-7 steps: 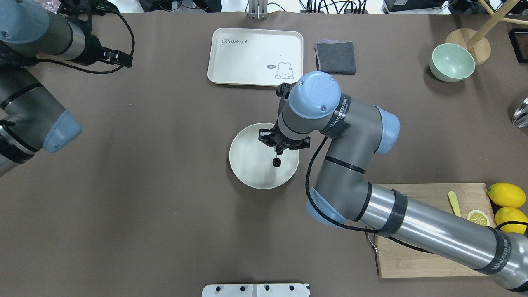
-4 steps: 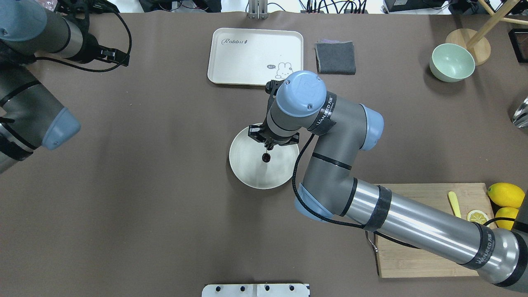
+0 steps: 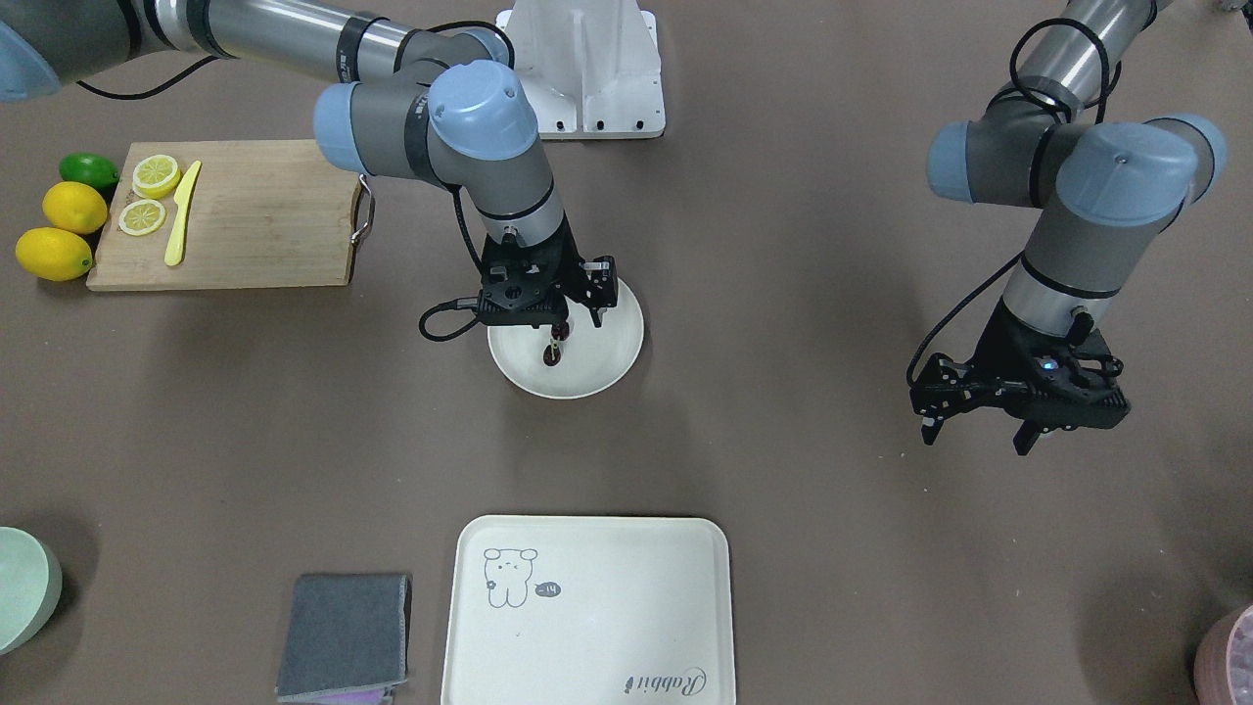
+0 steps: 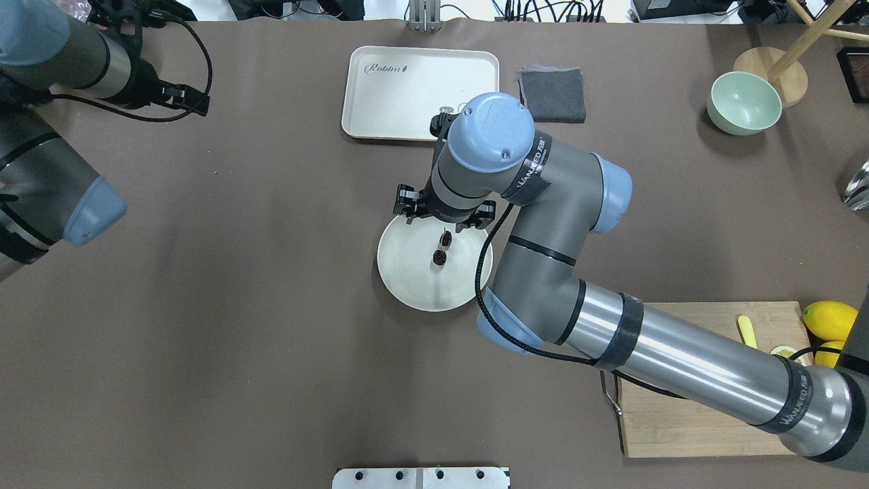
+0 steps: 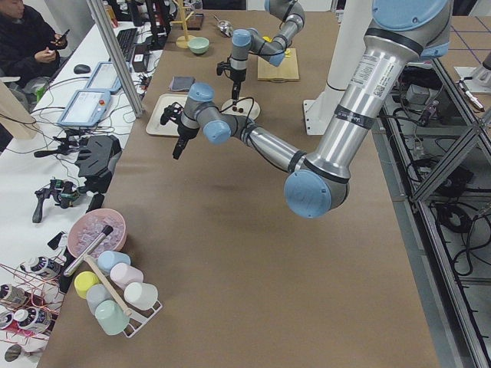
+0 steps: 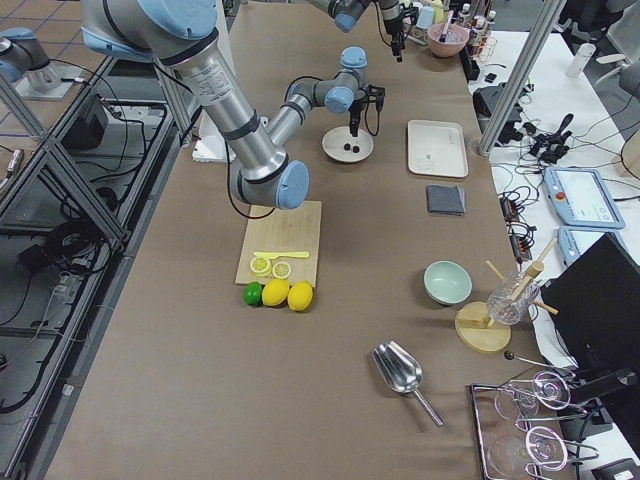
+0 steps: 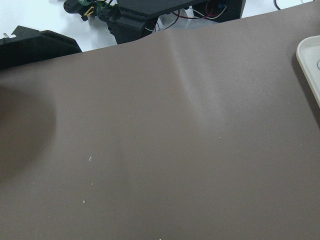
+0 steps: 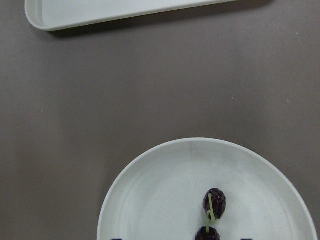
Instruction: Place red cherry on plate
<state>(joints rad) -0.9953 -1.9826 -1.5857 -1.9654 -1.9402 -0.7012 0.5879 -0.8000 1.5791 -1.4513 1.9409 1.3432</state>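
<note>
The red cherry (image 4: 439,257) (image 3: 551,355), two dark maroon balls on a greenish stem, lies inside the round cream plate (image 4: 414,278) (image 3: 587,377) at mid table. My right gripper (image 3: 553,323) hovers just over it, at the plate's side toward the tray, open and empty. In the right wrist view the cherry (image 8: 214,202) rests free on the plate (image 8: 150,200), with the fingertips wide apart at the bottom edge. My left gripper (image 3: 979,426) hangs open and empty over bare table, far off on my left.
A cream tray (image 4: 421,88) with a drawing lies beyond the plate, a folded grey cloth (image 4: 551,95) beside it. A pale green bowl (image 4: 743,102) stands far right. A wooden cutting board (image 3: 255,215) with lemon slices, a yellow knife and lemons (image 3: 59,230) sits near my right.
The cherry hung from my shut right gripper over the plate; now it lies on the plate and the gripper is open, shifted toward the tray. My left arm drifted slightly.
</note>
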